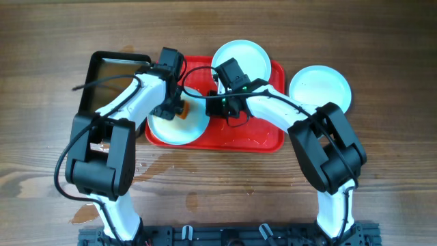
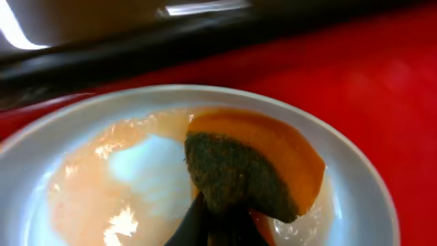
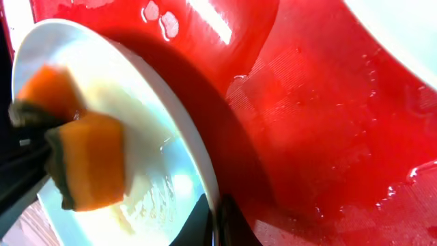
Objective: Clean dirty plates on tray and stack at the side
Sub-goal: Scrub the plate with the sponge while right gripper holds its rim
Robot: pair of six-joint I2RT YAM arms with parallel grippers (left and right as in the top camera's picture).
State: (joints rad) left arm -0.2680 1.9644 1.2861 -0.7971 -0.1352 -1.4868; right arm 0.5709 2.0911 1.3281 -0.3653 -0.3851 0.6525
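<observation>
One pale plate (image 1: 171, 128) sits tilted at the left end of the red tray (image 1: 263, 140). My left gripper (image 1: 179, 109) is shut on an orange sponge (image 2: 273, 157) with a dark green scouring side, pressed onto the plate's wet, orange-tinted middle (image 2: 130, 184). My right gripper (image 1: 218, 104) is shut on this plate's rim (image 3: 179, 130), one finger (image 3: 199, 222) inside and one outside. In the right wrist view the sponge (image 3: 92, 167) shows at the left. A second plate (image 1: 244, 58) lies at the tray's back edge. A third plate (image 1: 321, 87) rests on the table right of the tray.
A black pan (image 1: 113, 78) stands on the table just left of the tray, under my left arm. The tray floor (image 3: 328, 130) is wet with drops. Damp patches mark the wooden table (image 1: 171, 167) in front of the tray.
</observation>
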